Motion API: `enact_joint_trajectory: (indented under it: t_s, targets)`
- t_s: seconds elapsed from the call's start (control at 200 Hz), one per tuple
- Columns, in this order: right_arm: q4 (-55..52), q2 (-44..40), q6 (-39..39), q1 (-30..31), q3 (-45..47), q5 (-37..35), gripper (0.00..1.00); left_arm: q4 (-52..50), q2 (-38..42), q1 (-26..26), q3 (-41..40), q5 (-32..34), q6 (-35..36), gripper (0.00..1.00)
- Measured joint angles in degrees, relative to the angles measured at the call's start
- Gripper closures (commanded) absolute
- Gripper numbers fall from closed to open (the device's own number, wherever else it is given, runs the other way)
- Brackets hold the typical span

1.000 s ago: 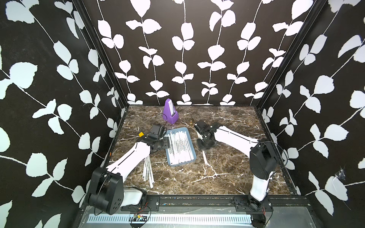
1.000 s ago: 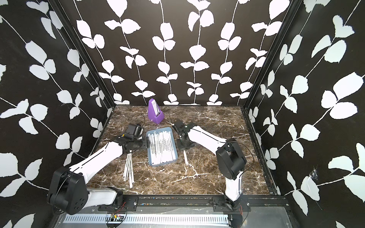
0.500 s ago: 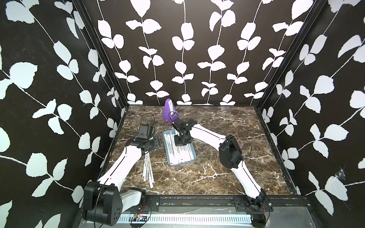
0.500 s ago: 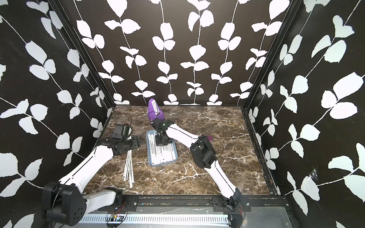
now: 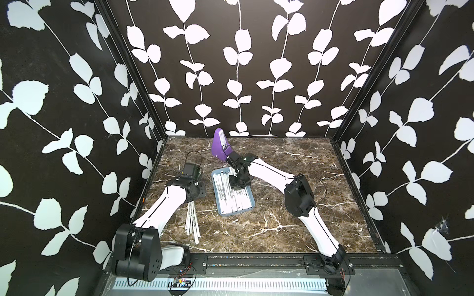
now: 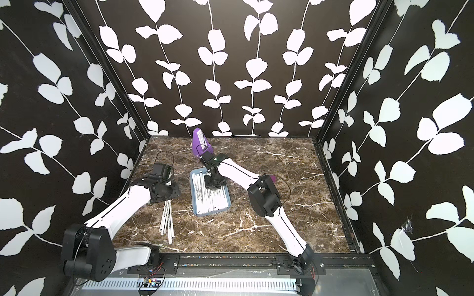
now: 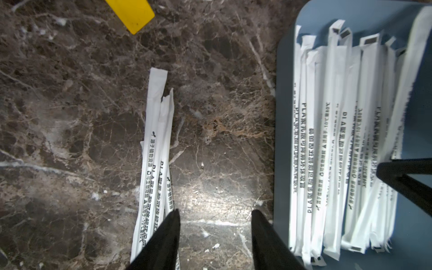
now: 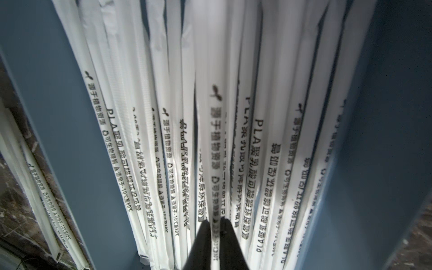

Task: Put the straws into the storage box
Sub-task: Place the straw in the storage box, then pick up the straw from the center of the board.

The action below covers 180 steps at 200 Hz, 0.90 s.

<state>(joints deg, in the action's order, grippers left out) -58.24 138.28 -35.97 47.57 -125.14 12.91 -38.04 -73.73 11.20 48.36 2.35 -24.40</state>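
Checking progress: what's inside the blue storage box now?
Many wrapped straws lying lengthwise in the storage box; one sits between the right gripper tips. They cover most of the floor, so anything beneath is hidden.

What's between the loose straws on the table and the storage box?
Only bare marble table, below the open left pincer; the left wrist view shows it.

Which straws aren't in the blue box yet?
The loose straws on the marble table, by the left gripper. All the other straws lie in the storage box.
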Motion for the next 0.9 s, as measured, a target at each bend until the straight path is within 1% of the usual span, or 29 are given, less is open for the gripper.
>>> enact_joint_trajectory:
  t_s: [0.06,0.14,0.23,0.4,0.535,0.62,0.755,0.9]
  targets:
    - [-0.42,-0.02,0.55,0.0,-0.28,0.0,0.66,-0.85,-0.26,-0.07,0.0,0.48,-0.11,0.56]
    - [-0.74,-0.68,0.74,0.0,-0.35,-0.28,0.65,-2.71,-0.42,-0.11,0.0,1.68,-0.61,0.6]
    - [-0.94,-2.34,1.42,0.0,-0.35,-0.55,0.65,-5.07,-0.44,-0.11,0.0,3.19,-1.38,0.63]
    - [1.64,-8.24,1.84,0.07,1.07,-0.52,0.65,-7.17,-0.66,-0.11,-0.52,6.01,-2.4,0.59]
    - [4.83,-12.59,1.75,0.09,4.52,-0.09,0.66,-7.13,-4.22,-1.14,-0.66,6.73,-2.6,0.57]
    - [6.6,-13.84,1.79,0.13,7.41,-0.02,0.65,-6.45,-6.73,-1.66,-1.22,6.54,-2.62,0.61]
    - [8.33,-14.51,1.92,0.11,12.35,-0.17,0.65,-5.7,-8.85,-1.77,-1.73,5.66,-2.64,0.69]
    - [9.6,-14.8,1.99,0.11,16.26,-0.17,0.66,-4.7,-10.99,-1.77,-1.73,5.49,-2.49,0.74]
